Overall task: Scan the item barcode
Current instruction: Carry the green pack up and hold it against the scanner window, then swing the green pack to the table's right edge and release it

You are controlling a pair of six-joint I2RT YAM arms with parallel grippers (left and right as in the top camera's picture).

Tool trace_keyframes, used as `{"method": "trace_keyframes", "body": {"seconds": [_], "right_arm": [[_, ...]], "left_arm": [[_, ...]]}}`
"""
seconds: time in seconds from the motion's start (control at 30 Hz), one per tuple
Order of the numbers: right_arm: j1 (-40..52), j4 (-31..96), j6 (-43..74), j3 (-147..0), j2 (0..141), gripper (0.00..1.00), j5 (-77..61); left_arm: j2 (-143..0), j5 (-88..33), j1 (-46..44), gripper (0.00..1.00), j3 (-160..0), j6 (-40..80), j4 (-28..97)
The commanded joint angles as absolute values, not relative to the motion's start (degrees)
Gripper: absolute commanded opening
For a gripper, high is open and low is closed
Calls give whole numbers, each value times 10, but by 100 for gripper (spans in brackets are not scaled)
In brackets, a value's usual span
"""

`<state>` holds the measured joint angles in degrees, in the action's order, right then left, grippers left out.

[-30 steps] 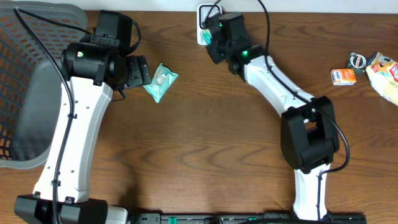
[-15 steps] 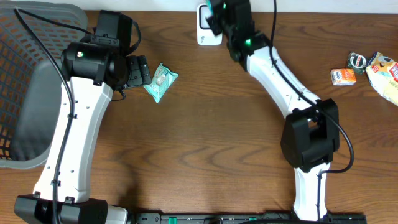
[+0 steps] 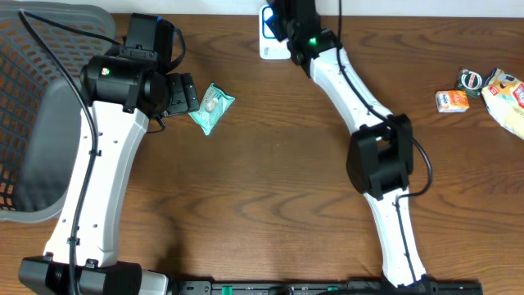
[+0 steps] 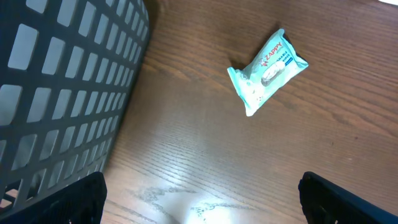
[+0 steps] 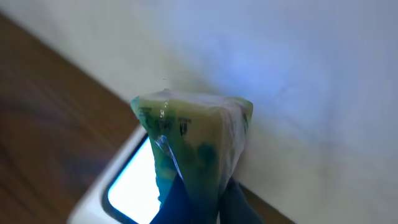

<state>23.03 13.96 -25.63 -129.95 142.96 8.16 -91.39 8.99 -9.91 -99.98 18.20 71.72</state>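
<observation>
The right claw (image 5: 198, 204), clamped on the crumpled green-and-yellow plastic packet (image 5: 196, 140), holds it just above the lit white barcode scanner (image 5: 127, 186) at the far edge of the brown wooden tabletop (image 3: 270, 180), so scanning appears under way but unconfirmed; the left claw (image 4: 205, 199) stands apart, empty

I'm looking at a brown wooden table (image 3: 278, 180). Just ahead of my left fingers (image 4: 68, 202) a teal wipes packet (image 4: 267, 71) lies flat on it, and a dark mesh basket (image 4: 62, 93) sits off to their left. Below my right fingers (image 5: 177, 205) a white scanner (image 5: 118, 186) rests at the table's far edge. Well to their right lie an orange box (image 3: 451, 101), a small round dark item (image 3: 472, 79) and a yellow packet (image 3: 508, 98)
</observation>
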Motion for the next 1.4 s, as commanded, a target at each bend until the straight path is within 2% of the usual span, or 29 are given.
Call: {"method": "trace_keyframes", "body": {"seconds": [0.0,0.13,0.83,1.1,1.37], "right_arm": [[230,139,-351,-1320,1431,1,123],[231,152,-393,-1320,1435,1,132],[223,189,-396,-1319,1436,1,132],[191,182,-236,-1319,1436,1,143],[105,239,-59,-1320,1414,1,173]], "left_arm": [[-913,97,-98,98,-998,187,718],[-913,97,-98,98,-998,187,718],[-913,97,-98,98,-998,187,718],[-913,97,-98,98,-998,187,718],[-913,97,-98,98,-998,187,718]]}}
